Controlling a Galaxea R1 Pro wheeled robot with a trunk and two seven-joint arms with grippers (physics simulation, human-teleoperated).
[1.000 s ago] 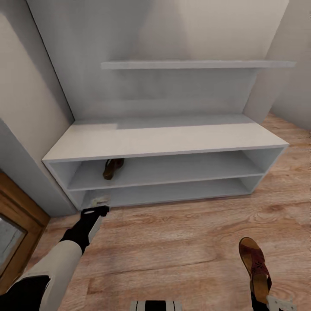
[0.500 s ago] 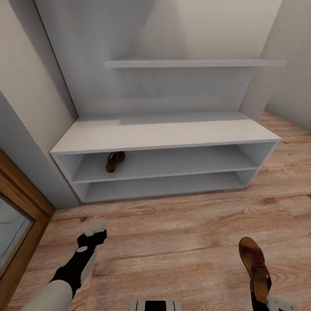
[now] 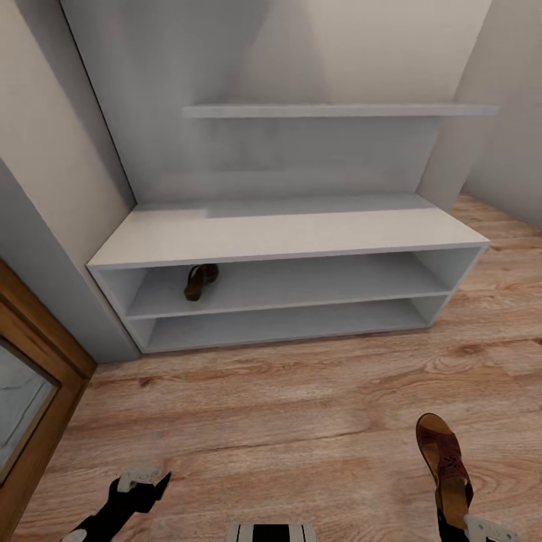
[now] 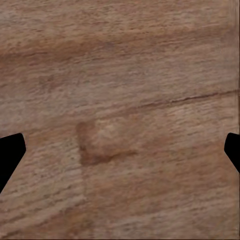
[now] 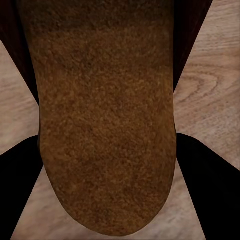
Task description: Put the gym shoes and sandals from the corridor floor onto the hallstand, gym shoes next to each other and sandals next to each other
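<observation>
While one sandal (image 3: 200, 280) is lying on the hallstand (image 3: 286, 237), the right gripper (image 5: 107, 150) is clamping the second sandal (image 3: 446, 463) between its fingers; the left gripper (image 4: 120, 150) is hanging wide open, empty; gym shoes outstanding.

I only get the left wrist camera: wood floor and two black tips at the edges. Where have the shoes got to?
Observer: One sandal lies on the hallstand, on its upper open shelf near the left end.
Operator: And its partner?
Observer: The second sandal is in the right claw, gripped at the heel end with the toe pointing toward the hallstand. In the right wrist view a dark finger sits on each side of its tan insole.
Operator: Is my claw close to that rack?
Observer: No. The left claw hangs open over the floor, well short of the hallstand.
</observation>
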